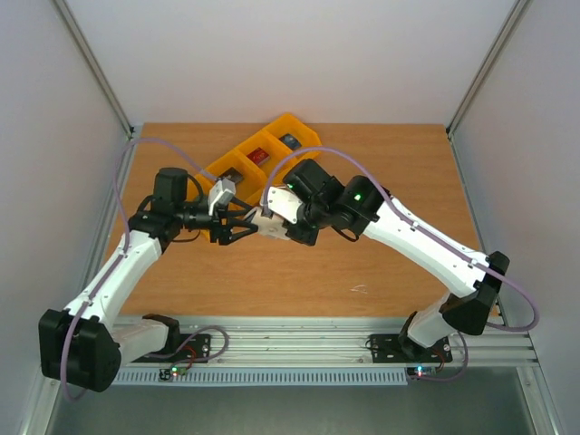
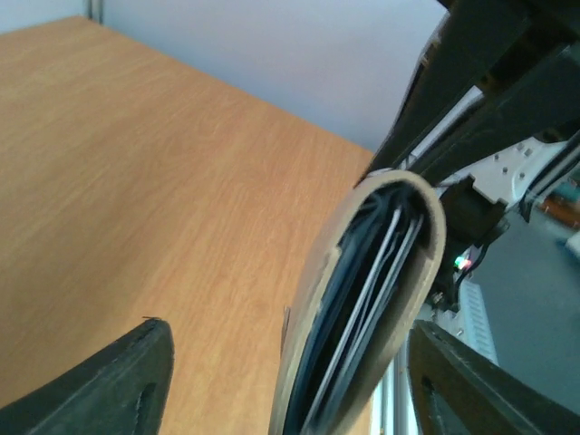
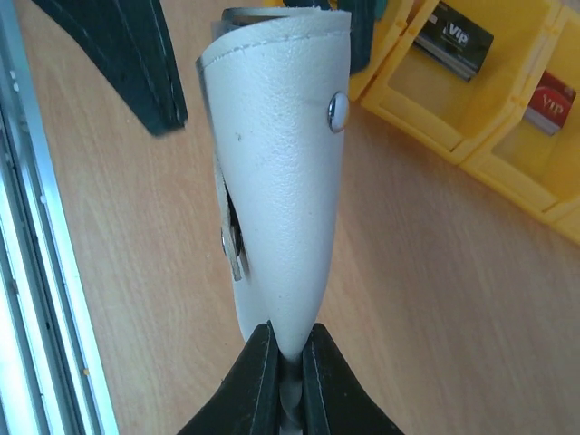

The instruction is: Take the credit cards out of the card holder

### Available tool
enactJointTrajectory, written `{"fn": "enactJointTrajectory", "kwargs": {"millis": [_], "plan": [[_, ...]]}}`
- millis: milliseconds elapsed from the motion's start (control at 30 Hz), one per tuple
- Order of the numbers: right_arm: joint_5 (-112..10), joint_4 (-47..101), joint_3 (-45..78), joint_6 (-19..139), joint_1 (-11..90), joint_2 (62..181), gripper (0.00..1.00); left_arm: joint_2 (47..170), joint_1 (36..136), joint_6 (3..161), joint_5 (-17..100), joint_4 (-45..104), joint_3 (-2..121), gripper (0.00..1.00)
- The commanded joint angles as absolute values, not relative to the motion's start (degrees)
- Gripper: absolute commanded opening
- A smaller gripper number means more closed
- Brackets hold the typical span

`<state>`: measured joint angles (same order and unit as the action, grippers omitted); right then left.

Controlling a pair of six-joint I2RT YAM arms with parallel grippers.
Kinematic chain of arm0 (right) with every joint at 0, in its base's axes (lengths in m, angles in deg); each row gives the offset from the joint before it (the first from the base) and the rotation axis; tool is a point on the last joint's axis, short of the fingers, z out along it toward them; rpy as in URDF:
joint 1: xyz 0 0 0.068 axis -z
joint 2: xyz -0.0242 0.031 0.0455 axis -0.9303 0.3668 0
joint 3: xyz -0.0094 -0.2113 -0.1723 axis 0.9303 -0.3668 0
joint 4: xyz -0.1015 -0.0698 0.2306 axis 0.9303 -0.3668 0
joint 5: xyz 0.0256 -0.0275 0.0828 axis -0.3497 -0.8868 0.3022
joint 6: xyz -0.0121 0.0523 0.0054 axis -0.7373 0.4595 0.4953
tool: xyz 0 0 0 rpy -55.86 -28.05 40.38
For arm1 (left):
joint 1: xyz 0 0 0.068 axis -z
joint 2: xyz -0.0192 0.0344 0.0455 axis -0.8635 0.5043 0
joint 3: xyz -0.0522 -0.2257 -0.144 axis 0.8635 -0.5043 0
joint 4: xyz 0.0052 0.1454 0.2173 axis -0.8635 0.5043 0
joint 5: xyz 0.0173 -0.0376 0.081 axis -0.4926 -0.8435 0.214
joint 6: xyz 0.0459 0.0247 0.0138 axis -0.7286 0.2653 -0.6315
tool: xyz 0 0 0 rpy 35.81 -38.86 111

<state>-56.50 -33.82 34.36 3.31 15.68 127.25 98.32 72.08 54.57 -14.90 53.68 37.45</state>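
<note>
Card holder, look: the card holder [image 3: 281, 181] is a small folded wallet in pale grey-white pebbled material, with a stitched seam along its top edge. The left wrist view shows it more beige.
Card holder, fittings: a round snap stud [image 3: 338, 111] sits on the outer face. A small metal tab [image 3: 234, 254] shows at the open side, at 9 o'clock of the fold.
Card holder, inside: seen edge-on from the left wrist, the curved shell encloses dark layers with thin pale edges. I cannot tell whether these are cards or pockets.
Card holder, place: held upright in the air over the desk [image 1: 362, 181], near its middle, between the two hands.
Right hand: the right hand [image 3: 290, 362] is clamped on the holder's lower edge, its fingers pressed together on the material. In the top view it reaches in from 3 o'clock.
Left hand: the left hand [image 2: 288, 331] is spread, with one dark finger on each side of the holder. The finger at 9 o'clock is well clear of it and the one at 3 o'clock is close beside it. I cannot tell whether that one touches.
Black card: the black card [image 3: 467, 38], with pale lettering, lies in one compartment of the yellow bins [image 3: 412, 118], at 2 o'clock of the holder in the right wrist view.
Red card: the red card [image 3: 551, 101] lies in the next compartment, at 3 o'clock.
Bins, place: at 12 o'clock of the holder in the top view.
</note>
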Motion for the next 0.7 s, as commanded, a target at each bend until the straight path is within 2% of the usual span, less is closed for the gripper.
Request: {"fn": "enactJointTrajectory", "kwargs": {"millis": [0,167,267,300,333,367,467,500,667], "plan": [[-60.65,-36.33,39.2,-1.13,13.55,129.17,0.01,98.58,73.75,49.23,-16.21,55.16,39.46,0.6],[-60.88,-35.08,39.61,-1.64,13.31,129.15,0.01,97.86,74.27,50.59,-16.32,52.51,38.93,0.03],[-62.13,-30.17,36.82,-0.56,13.84,126.22,0.01,96.24,74.24,53.98,-15.0,46.19,38.23,0.0],[-61.61,-27.3,34.96,0.59,14.92,124.42,0.06,95.58,74.23,56.24,-13.56,41.73,37.6,0.0],[-59.43,-23.06,33.21,2.24,16.88,122.36,0.19,94.96,74.22,60.27,-11.5,35.69,36.82,0.0],[-54.46,-20.15,31.88,5.87,19.48,120.13,0.36,94.4,74.23,67.28,-9.04,28.45,36.1,0.0],[-34.68,-11.48,29.42,17.71,30.69,114.5,0.92,94.78,73.88,85.29,-3.25,9.33,36.71,0.0],[-28.93,-7.14,28.13,21.59,33.51,113.51,0.98,95.25,73.87,88.13,-3.48,7.07,38.11,0.0],[-13.09,11.78,21.91,37.08,39.84,112.49,0.99,94.95,75.44,90.56,-8.64,0.37,41.9,0.0]]}}
